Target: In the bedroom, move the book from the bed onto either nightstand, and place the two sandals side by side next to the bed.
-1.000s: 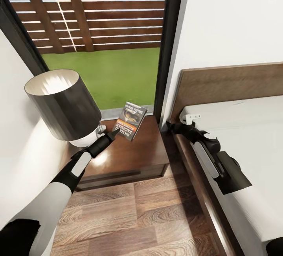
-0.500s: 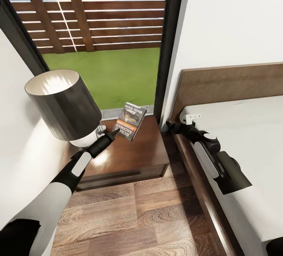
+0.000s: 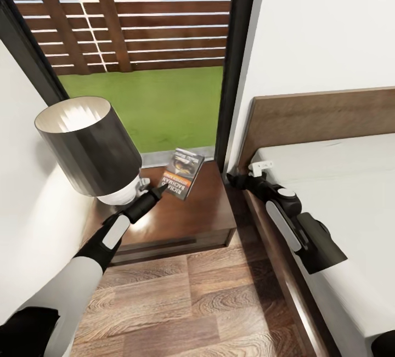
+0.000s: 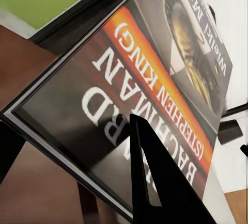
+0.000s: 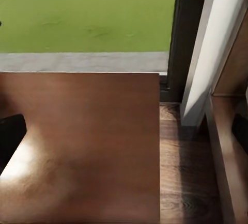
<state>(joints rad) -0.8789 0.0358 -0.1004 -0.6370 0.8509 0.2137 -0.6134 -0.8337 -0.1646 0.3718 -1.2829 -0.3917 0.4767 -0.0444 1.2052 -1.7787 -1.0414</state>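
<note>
A: Which surfaces bear the objects?
B: The nightstand [image 3: 192,220], glossy dark-brown, stands on the wood-plank floor [image 3: 186,302] between window and bed [image 3: 340,192]; its top carries a lamp [image 3: 90,148] with a dark shade at the left; the book [image 3: 182,175] is over the rear of the top, tilted; whether it rests there cannot be told.
A: And the bed?
B: A dark frame bearing a plain off-white mattress.

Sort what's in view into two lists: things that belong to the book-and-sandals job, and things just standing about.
Job:
book, between the left gripper's open fingers over the nightstand
bed
right gripper, by the bed's corner

Standing about:
lamp on the nightstand
window
floor
</note>
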